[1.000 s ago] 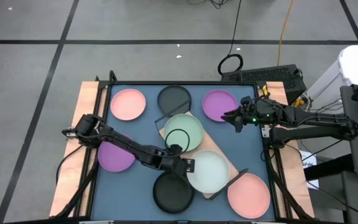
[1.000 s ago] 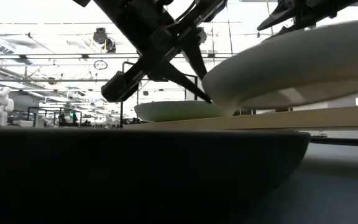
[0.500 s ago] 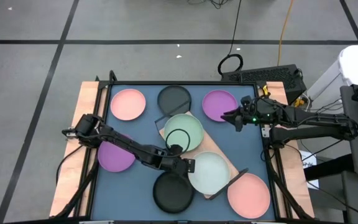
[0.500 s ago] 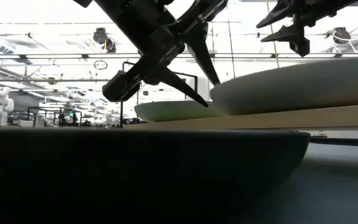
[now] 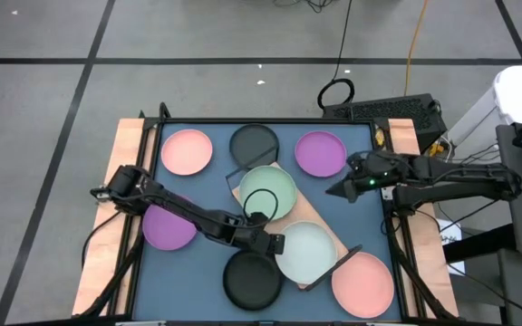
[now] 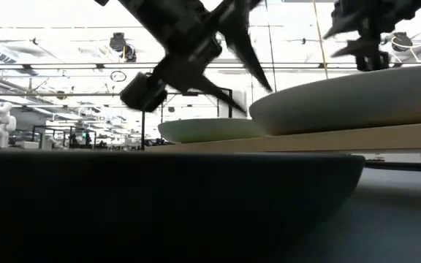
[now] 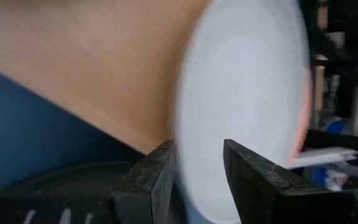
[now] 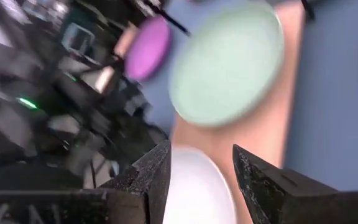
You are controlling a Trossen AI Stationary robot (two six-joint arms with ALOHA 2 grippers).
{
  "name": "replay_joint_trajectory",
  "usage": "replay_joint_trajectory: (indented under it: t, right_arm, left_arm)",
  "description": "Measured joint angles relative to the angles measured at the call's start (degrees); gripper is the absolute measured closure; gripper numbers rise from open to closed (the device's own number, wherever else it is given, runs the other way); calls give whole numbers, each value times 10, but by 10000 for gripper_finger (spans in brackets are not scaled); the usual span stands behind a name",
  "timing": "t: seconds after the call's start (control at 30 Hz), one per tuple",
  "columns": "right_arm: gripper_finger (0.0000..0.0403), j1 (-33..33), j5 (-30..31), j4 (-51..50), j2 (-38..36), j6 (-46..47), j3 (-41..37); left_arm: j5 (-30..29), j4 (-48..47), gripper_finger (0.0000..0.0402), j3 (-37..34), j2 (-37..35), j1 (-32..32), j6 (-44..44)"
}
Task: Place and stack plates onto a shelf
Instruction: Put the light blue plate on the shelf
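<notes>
— Where's the pale blue plate (image 5: 306, 251)?

— Flat on the near end of the wooden shelf (image 5: 320, 220), with the pale green plate (image 5: 268, 192) on the far end.

— And the left gripper (image 5: 277, 241)?

— At the blue plate's left rim, fingers parted, gripping nothing.

— The right gripper (image 5: 333, 191)?

— Over the table right of the shelf, fingers apart, empty.

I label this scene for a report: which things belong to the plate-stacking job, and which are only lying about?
For the job: pale green round matte plate and pale blue plate on the light wooden shelf board; loose: two pink plates, two black plates, two purple plates.
Lying about: coiled black cable, yellow cable, on the floor.
</notes>
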Motion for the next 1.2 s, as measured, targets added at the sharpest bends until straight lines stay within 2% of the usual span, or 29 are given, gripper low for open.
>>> replay_joint_trajectory:
  t: [0.23, 0.43, 0.53, 0.77, 0.9, 1.03, 1.2]
  right_arm:
    - [282, 52, -39, -55, 50, 18, 0]
    - [297, 88, -44, -77, 117, 15, 0]
    - [289, 97, -47, -74, 151, 17, 0]
    - [243, 119, -74, -45, 206, -19, 0]
    - [238, 127, -71, -43, 244, -33, 0]
    - [256, 128, -71, -39, 284, -54, 0]
    - [298, 128, -55, -22, 310, -59, 0]
  left_arm:
    - [-1, -62, 256, 0, -65, -1, 32]
    - [-7, -127, 256, 0, -124, 0, 93]
    - [-9, -166, 256, 0, -148, 0, 121]
    - [-11, -216, 256, 1, -168, -1, 138]
    - [-12, -235, 256, 1, -173, 1, 140]
    - [-12, -239, 256, 0, -172, 5, 143]
    - [-12, -239, 256, 0, -172, 5, 144]
